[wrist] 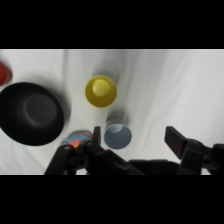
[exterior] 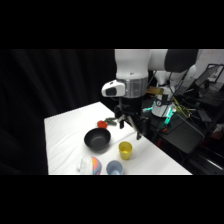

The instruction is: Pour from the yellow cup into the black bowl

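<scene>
The yellow cup [exterior: 125, 149] [wrist: 101, 91] stands upright on the white table, just right of the black bowl [exterior: 97, 139] [wrist: 31, 113]. My gripper [exterior: 131, 127] [wrist: 134, 136] hangs open above the table, behind and above the cup, with nothing between its fingers. In the wrist view the cup lies ahead of the fingertips, and the bowl is at the left. Both fingers rise from the bottom edge.
A pale blue cup [exterior: 114, 167] [wrist: 118, 136] and a multicoloured striped bowl [exterior: 90, 165] [wrist: 76, 139] sit near the table's front edge. A red object [exterior: 102, 124] [wrist: 4, 72] lies behind the black bowl. Dark equipment stands to the right of the table [exterior: 65, 140].
</scene>
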{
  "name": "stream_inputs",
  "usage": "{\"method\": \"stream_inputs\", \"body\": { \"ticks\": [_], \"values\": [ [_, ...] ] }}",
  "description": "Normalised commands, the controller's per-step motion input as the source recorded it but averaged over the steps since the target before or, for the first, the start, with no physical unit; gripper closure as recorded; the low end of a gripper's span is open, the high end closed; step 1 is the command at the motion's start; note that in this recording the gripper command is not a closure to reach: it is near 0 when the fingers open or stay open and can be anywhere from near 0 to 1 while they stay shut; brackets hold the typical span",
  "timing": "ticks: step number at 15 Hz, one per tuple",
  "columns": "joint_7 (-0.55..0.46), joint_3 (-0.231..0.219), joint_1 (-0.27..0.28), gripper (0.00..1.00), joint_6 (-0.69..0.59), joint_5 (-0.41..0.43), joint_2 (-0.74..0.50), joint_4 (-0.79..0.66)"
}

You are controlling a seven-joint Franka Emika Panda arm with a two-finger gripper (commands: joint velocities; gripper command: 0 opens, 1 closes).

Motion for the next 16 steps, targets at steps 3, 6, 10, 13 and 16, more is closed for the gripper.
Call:
{"method": "stream_inputs", "body": {
  "ticks": [3, 6, 10, 13, 16],
  "values": [
    [0.30, 0.012, 0.034, 0.00, 0.34, 0.128, 0.01, -0.19],
    [0.22, -0.009, 0.018, 0.00, 0.39, 0.116, 0.06, -0.17],
    [0.12, -0.006, 0.027, 0.00, 0.40, 0.182, 0.16, -0.11],
    [0.09, -0.015, 0.066, 0.00, 0.37, 0.101, 0.22, -0.02],
    [0.10, -0.055, 0.122, 0.00, 0.30, -0.034, 0.25, 0.04]
  ]
}}
